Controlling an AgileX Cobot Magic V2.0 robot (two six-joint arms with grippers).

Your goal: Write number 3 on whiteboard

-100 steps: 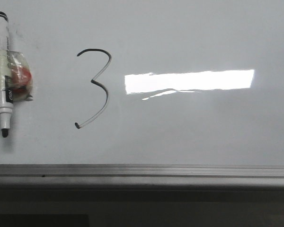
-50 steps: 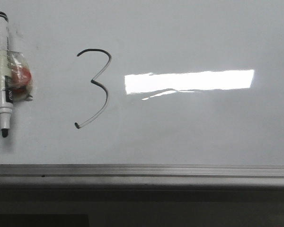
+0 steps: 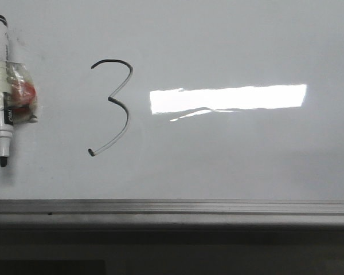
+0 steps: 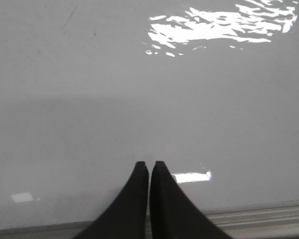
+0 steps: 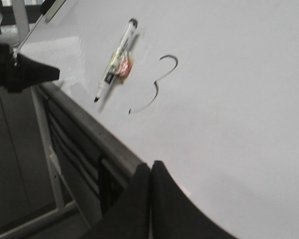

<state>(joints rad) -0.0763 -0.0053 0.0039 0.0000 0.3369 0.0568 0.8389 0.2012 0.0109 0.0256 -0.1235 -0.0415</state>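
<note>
On the whiteboard (image 3: 229,166), left of the light glare (image 3: 228,98), stands the number 3 (image 3: 112,107); a capless marker (image 3: 1,91) lies farther left. Left pincer (image 4: 149,166) and right pincer (image 5: 150,167) are both pressed together, empty.

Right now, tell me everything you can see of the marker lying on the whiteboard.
The marker is a white-barrelled whiteboard pen with a black end cap at the far end and a bare dark tip pointing toward the near frame, so it is uncapped. It lies flat on the whiteboard, left of the number 3 and apart from it. A crumpled clear wrap with something red inside clings to its middle. Nothing grips it.
</note>
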